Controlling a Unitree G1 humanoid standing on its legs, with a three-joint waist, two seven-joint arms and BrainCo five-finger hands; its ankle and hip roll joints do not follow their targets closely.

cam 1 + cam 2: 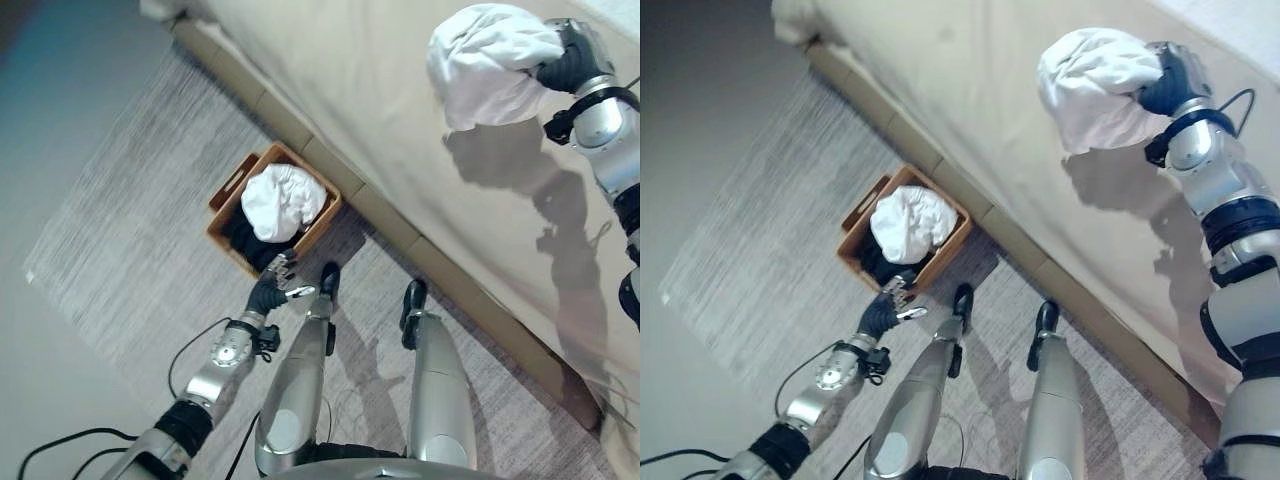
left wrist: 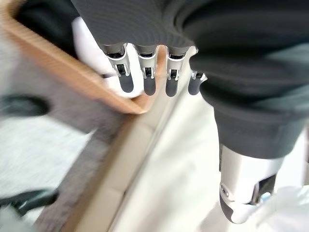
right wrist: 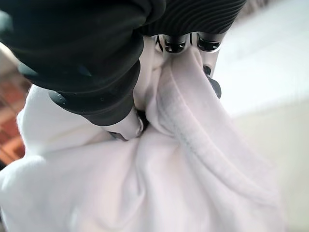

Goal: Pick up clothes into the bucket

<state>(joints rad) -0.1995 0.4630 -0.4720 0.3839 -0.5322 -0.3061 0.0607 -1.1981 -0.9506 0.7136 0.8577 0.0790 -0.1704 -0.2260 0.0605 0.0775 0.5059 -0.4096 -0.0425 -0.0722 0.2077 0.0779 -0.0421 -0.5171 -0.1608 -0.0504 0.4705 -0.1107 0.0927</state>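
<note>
At the upper right of the head views, the right hand [image 1: 572,62] clutches a bunched white garment [image 1: 487,62] above the beige bed [image 1: 400,120]. Near the centre, the wooden basket [image 1: 229,197] on the grey rug [image 1: 130,260] holds another white garment [image 1: 281,200] over dark clothes [image 1: 245,243], and the left hand [image 1: 272,288] hovers at its near rim, fingers [image 2: 148,72] straight and empty.

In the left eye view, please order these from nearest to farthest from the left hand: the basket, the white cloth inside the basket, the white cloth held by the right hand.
From the left hand:
1. Basket, its near rim just beside the fingers.
2. White cloth in the basket, on top of dark clothes.
3. White cloth in the right hand, high over the bed.
</note>
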